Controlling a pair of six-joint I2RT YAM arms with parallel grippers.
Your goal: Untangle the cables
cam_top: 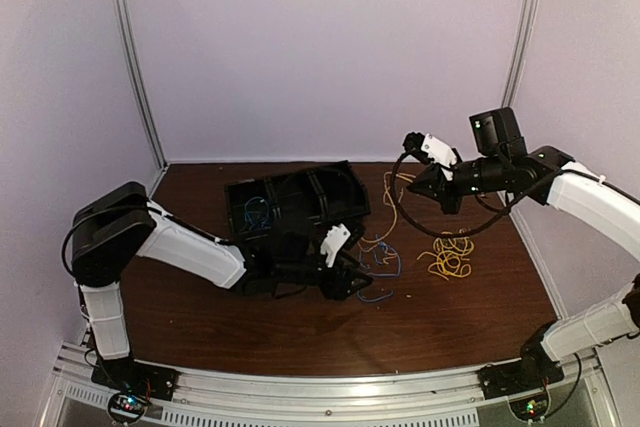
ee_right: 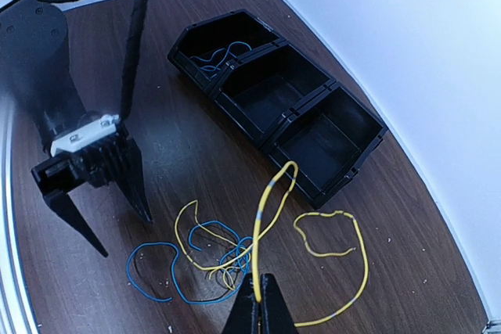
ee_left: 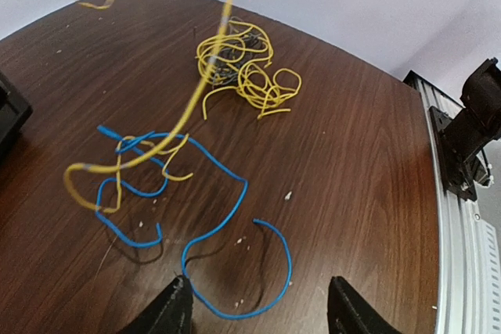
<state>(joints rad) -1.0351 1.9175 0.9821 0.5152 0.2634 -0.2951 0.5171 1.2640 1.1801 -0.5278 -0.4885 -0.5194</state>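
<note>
between the two arms at the middle of the top view, we are working on the separating step. our right end effector [ee_right: 258, 312] is clenching one yellow cable [ee_right: 261, 220] and holding it up off the surface [ee_right: 196, 154]. the cable's lower run is trailing down into the blue cable [ee_left: 227, 170], which is lying in loose loops at the lower centre of the left wrist view. our left end effector [ee_left: 262, 314] is hanging low over that blue cable, released, with nothing between its jaws. at the left of that view yellow is threading through a blue loop, so we are judging the pair as not yet parted.

we are thinking the next move is calling for the left end effector to come down on the blue run just ahead of its fingertips and pin or grip it. the raised yellow could then be drawn out along the loop's opening without dragging the blue along or tightening the crossing.

toward the upper centre of the left wrist view a separate yellow bundle [ee_left: 239, 68] is lying well apart from the blue loops, looking knotted. a black bin [ee_right: 309, 99] with three compartments is sitting in the upper half of the right wrist view, its upper-left compartment holding a second blue cable [ee_right: 213, 56]. the bin is standing close beside the left arm, and we are judging that it is limiting room to swing that way.
</note>
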